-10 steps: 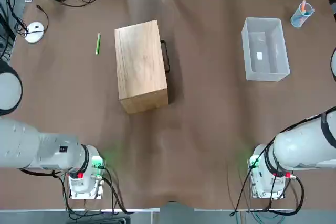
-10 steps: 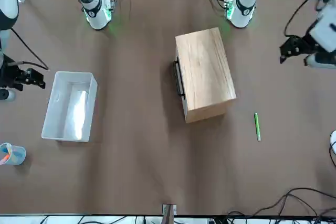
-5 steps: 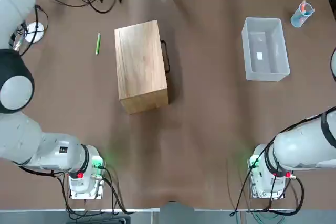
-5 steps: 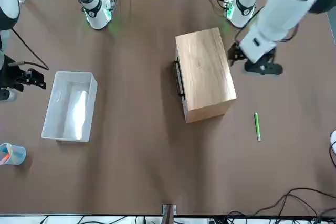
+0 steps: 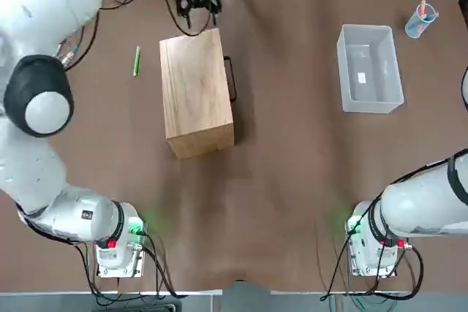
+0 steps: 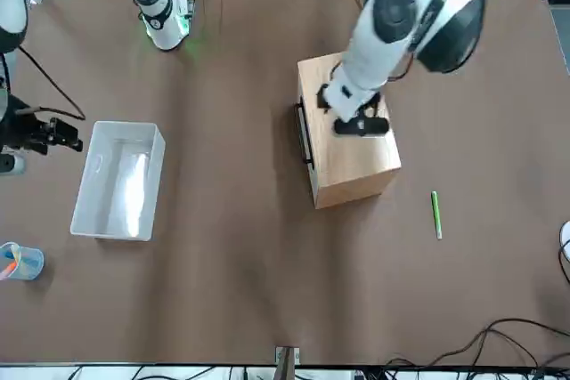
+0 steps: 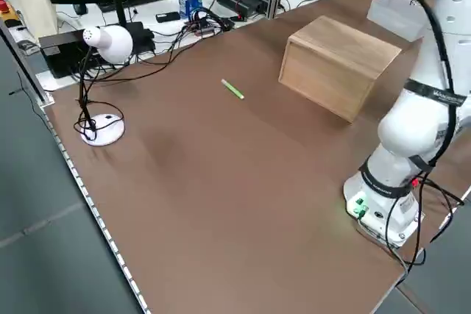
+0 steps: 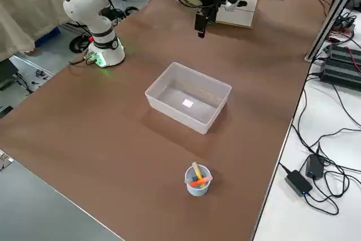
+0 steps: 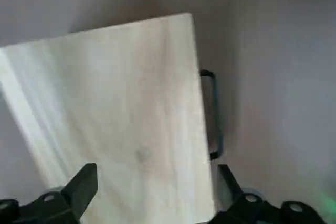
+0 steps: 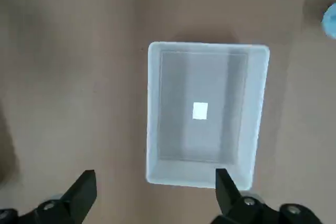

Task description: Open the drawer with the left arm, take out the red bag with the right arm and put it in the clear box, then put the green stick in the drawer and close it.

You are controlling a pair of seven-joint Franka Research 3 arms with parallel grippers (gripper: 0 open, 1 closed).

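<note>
Brown table (image 5: 292,180), cables along far edge. Left arm swung in from 9 o'clock side; left gripper (image 6: 359,121) now hangs over wooden box (image 5: 196,93), fingers wide apart, holding nothing. So opening step just starting. Drawer shut; dark handle (image 5: 232,78) on box's 3 o'clock face. Red bag not seen, likely inside. Green stick (image 5: 136,61) lies at box's 9 o'clock. Clear box (image 5: 369,68) well apart at 3 o'clock, blue cup (image 5: 420,20) near it. Right gripper (image 6: 53,133) open above clear box. Nothing blocks handle.

No readable text, brand, number or sign anywhere; small white label on floor of clear box (image 5: 369,67) shows no legible print; bottles beyond table edge in left side view too small to read
</note>
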